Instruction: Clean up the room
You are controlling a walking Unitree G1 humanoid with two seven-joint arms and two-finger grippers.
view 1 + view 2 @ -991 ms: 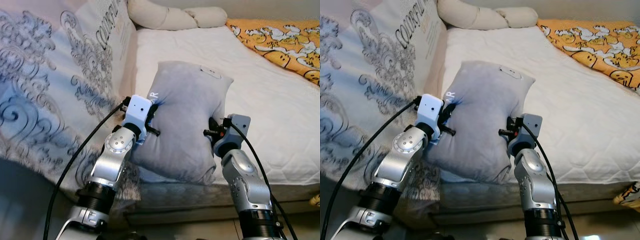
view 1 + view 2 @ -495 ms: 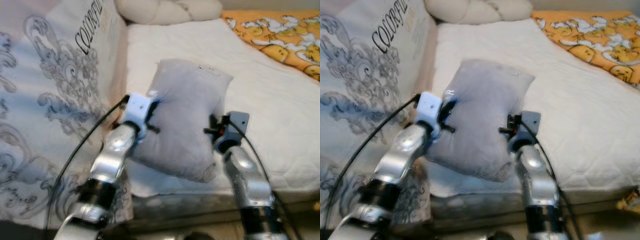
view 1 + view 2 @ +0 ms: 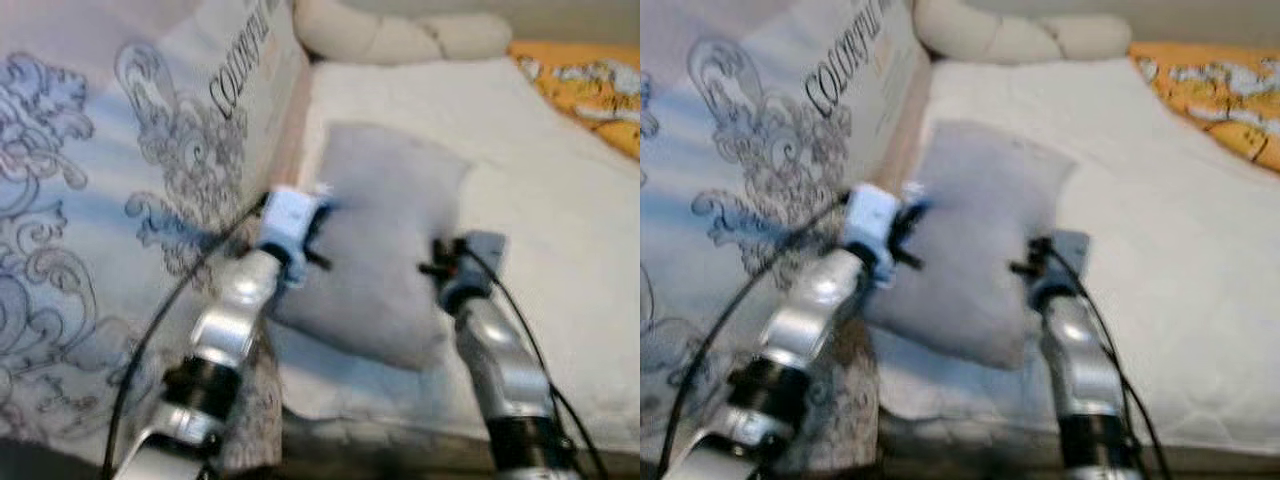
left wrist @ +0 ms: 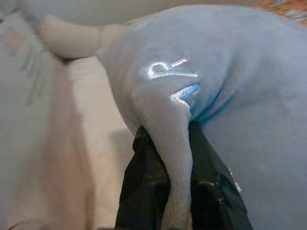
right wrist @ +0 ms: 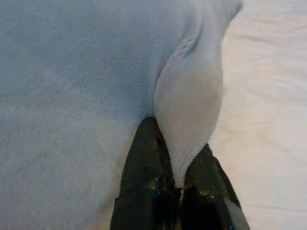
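Compared with a second ago, the whole head view has swung so the patterned quilt point(image 3: 120, 190) takes up more of the left; that is camera motion. The grey pillow point(image 3: 385, 250) sits between the two arms much as before, and both eye views are now blurred.

Grip: left gripper point(image 4: 175, 191) has its fingers point(image 4: 144, 187) clenched on a pinched fold of the pillow's edge, beside the silver lettering point(image 4: 170, 79). Right gripper point(image 5: 180, 179) likewise grasps a bulged fold on the opposite edge. The pillow is carried over the near edge of the bed point(image 3: 560, 200), its lower corner near the mattress; I cannot tell whether it touches.

Risks (judgement):
- Each hold is on a thin pinch of soft fabric. A jolt while walking could pull one fold free, leaving the pillow to swing from one side or drop to the floor.
- If the arms spread, the fabric is tensioned and may slip out.
- The sagging lower corner could drag on the mattress edge.
- Blur limits placement accuracy.

Containers: none can be made out. The cream bolster point(image 3: 400, 35) and orange blanket point(image 3: 590, 90) lie loose on the bed.
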